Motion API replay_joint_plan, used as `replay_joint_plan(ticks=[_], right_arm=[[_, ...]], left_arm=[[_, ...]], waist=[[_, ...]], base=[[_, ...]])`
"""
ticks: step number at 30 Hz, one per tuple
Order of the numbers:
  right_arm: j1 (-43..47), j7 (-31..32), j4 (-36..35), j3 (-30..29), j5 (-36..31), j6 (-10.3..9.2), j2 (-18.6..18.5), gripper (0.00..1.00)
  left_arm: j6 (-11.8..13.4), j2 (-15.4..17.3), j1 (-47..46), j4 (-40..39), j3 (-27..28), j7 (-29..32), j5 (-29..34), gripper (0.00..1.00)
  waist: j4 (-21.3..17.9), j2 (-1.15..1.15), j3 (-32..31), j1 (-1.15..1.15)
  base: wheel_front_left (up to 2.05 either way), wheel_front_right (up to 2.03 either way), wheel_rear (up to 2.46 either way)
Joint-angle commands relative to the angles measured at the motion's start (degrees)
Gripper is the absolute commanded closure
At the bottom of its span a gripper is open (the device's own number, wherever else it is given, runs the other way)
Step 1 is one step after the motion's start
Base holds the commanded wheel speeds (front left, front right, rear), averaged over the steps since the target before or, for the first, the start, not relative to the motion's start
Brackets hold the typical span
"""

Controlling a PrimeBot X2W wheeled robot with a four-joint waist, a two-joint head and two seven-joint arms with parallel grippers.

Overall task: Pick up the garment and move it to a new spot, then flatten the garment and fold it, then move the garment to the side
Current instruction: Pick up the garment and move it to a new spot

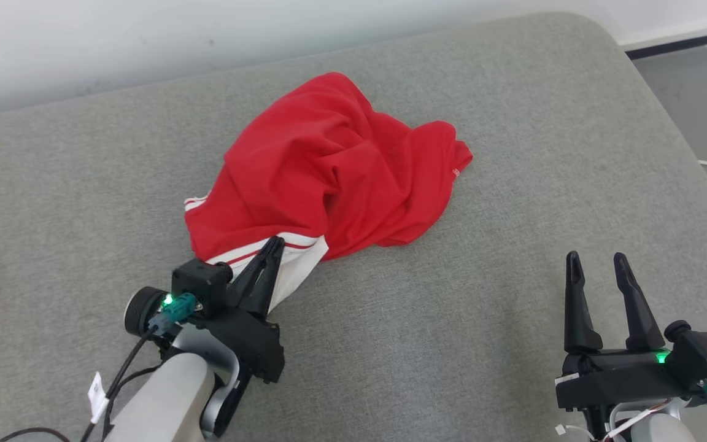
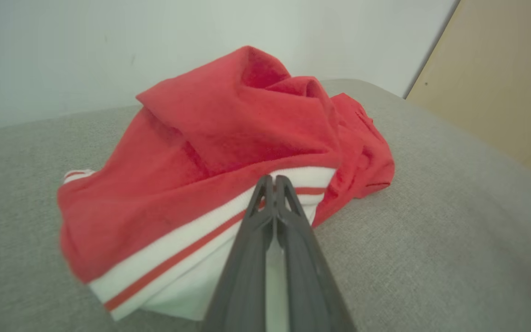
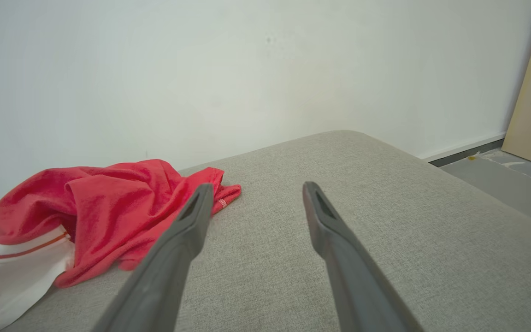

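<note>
— What's the head view giving you?

— I've got the red garment (image 1: 329, 166) crumpled in a heap on the middle of the grey cushion (image 1: 452, 344), toward the cushion's back edge by the white wall (image 1: 145, 37). My left gripper (image 1: 274, 245) is over the cushion's front-left part, at the near side of the heap. Its jaws are pressed together on the white striped hem (image 1: 295, 261). My right gripper (image 1: 596, 261) sits over the cushion's front-right part, well apart from the cloth, jaws spread with nothing between them.

— And the left wrist?

— The left gripper (image 2: 272, 180) runs up the middle with both fingers tight together, tips pinching the white striped hem (image 2: 187, 240). The garment (image 2: 228, 133) bulks up behind them, resting on the cushion (image 2: 431, 230). A tan panel (image 2: 500, 83) stands past the cushion's far corner.

— Right wrist?

— The right gripper (image 3: 257, 186) has its fingers wide apart above bare cushion (image 3: 385, 184). The garment (image 3: 109, 198) lies on the cushion near the wall (image 3: 247, 69), off to that view's left, clear of both fingers, with its hem (image 3: 16, 272) at the lower left corner
</note>
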Motion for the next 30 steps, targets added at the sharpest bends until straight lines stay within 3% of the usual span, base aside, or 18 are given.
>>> replay_joint_plan(ticks=[1,2,15,30], right_arm=[[-0.1,-0.04,0.11,0.08,-0.67,-0.12,-0.01,0.0],[0.01,-0.03,0.18,0.25,-0.75,-0.12,-0.01,0.0],[1.55,-0.03,0.08,1.03,-3.14,-0.12,-0.02,0.0],[3.71,-0.03,0.85,2.22,-5.08,-0.12,-0.01,0.0]], left_arm=[[0.23,-0.36,0.35,-0.2,0.25,-0.43,0.88,0.55],[0.27,-0.6,0.48,-0.54,0.47,-0.57,1.33,0.0],[1.42,-0.29,9.33,-18.75,17.81,-0.56,10.67,0.0],[0.01,-2.51,25.68,-24.47,31.86,-0.57,16.61,0.0]], waist=[[0.94,0.0,-0.81,-0.01],[1.31,0.0,-1.16,-0.01],[8.79,0.0,-6.54,-0.01],[13.09,0.0,-11.39,-0.01]], base=[[0.0,0.0,0.0],[0.0,0.0,0.0],[0.0,0.0,0.0],[0.0,0.0,0.0]])
